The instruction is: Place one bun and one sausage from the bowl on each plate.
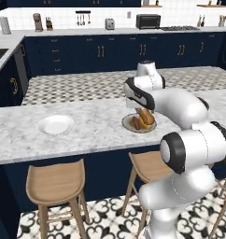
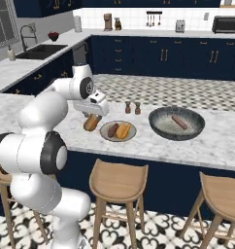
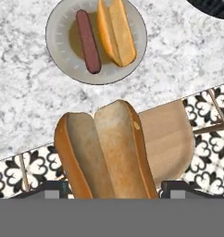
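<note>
My gripper (image 3: 111, 189) is shut on an open bun (image 3: 104, 152), which stands between the two fingertips. In the right base view the gripper (image 2: 93, 115) holds this bun (image 2: 92, 122) above the counter's near edge, just left of the beige plate (image 2: 106, 136). That plate (image 3: 58, 60) carries a sausage (image 3: 88, 41) and a second bun (image 3: 116, 31). The dark-grey bowl (image 2: 160, 130) stands right of it with one sausage (image 2: 179, 121) inside. The white plate (image 1: 55, 124) lies bare far to the left on the counter.
Wooden stools (image 2: 118, 181) stand below the counter's front edge, one (image 3: 167, 139) directly under the held bun. Salt and pepper shakers (image 2: 132, 108) stand behind the beige plate. My white arm (image 1: 180, 112) covers the counter right of that plate in the left base view.
</note>
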